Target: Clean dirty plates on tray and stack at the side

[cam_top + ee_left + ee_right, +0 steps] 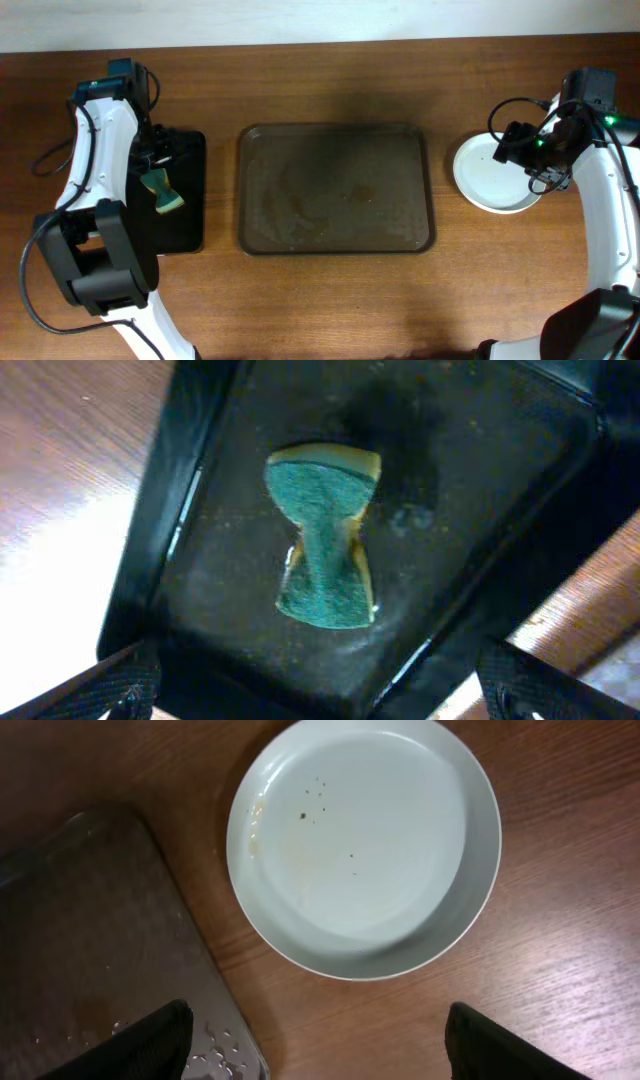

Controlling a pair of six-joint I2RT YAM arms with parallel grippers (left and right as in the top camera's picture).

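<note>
The dark brown tray (335, 235) lies mid-table with nothing on it but wet streaks and smears; its corner shows in the right wrist view (80, 920). A pale plate (485, 180) sits on the table right of the tray. In the right wrist view it (365, 840) carries small brown specks and a faint smear. I cannot tell whether other plates lie under it. My right gripper (525, 150) is open and empty above the plate's near edge (320, 1045). My left gripper (150, 150) is open and empty (320, 695) above a green sponge (325, 540).
The sponge (165, 192) lies pinched in the middle on a small black tray (185, 215) at the left, also seen in the left wrist view (480, 480). Bare wooden table surrounds both trays. Cables hang by each arm.
</note>
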